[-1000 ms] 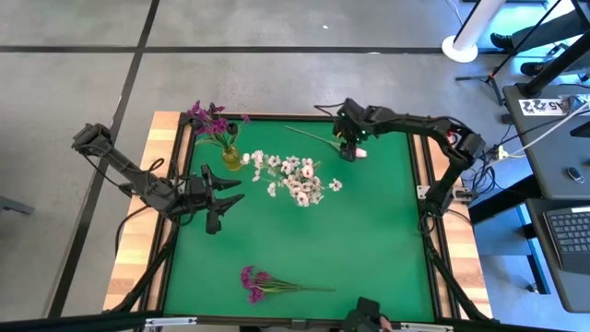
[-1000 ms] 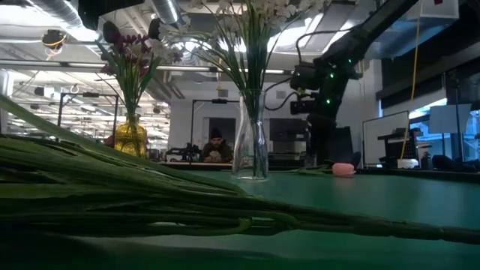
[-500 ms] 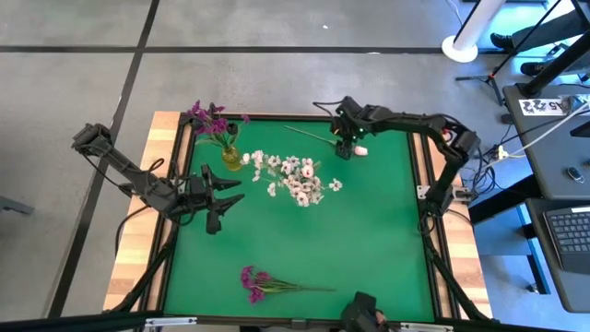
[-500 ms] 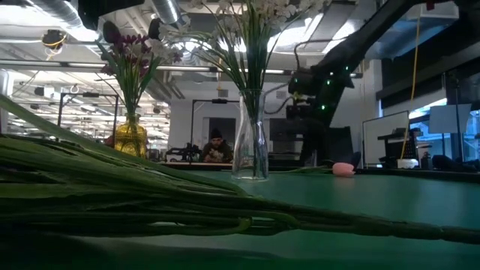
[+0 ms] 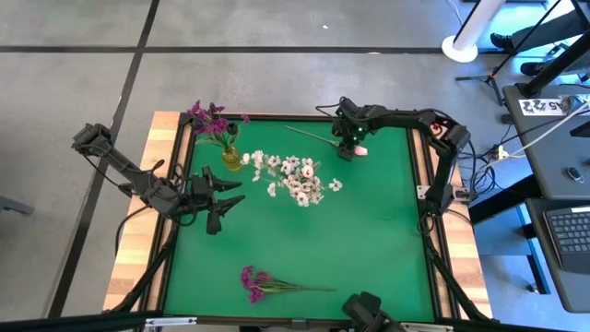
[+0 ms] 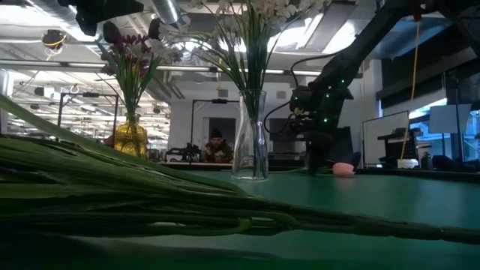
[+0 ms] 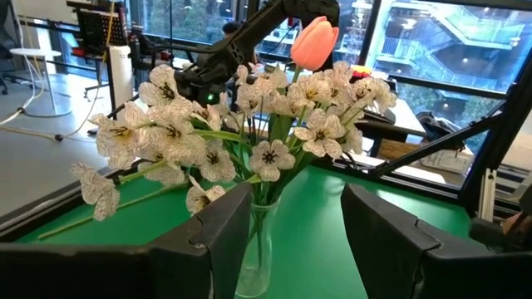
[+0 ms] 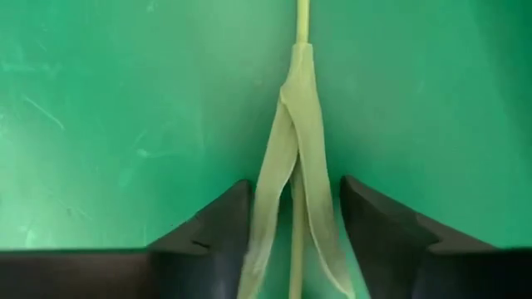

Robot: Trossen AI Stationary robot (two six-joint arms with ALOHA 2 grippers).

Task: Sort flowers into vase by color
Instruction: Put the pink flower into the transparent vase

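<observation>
Judging progress, we find two vases filled; the right claw straddles the pink flower's stem, fingers apart, ungripped. A purple flower lies well in front of it.

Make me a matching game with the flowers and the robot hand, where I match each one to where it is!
Things:
1. white blossoms
2. purple flowers with dark centres
3. loose magenta bunch
4. right gripper

Places:
A. lying flat on the green table
B. in the clear glass vase
C. over a pale green stem
D. in the small yellow vase

Pairs: 1-B, 2-D, 3-A, 4-C
</observation>
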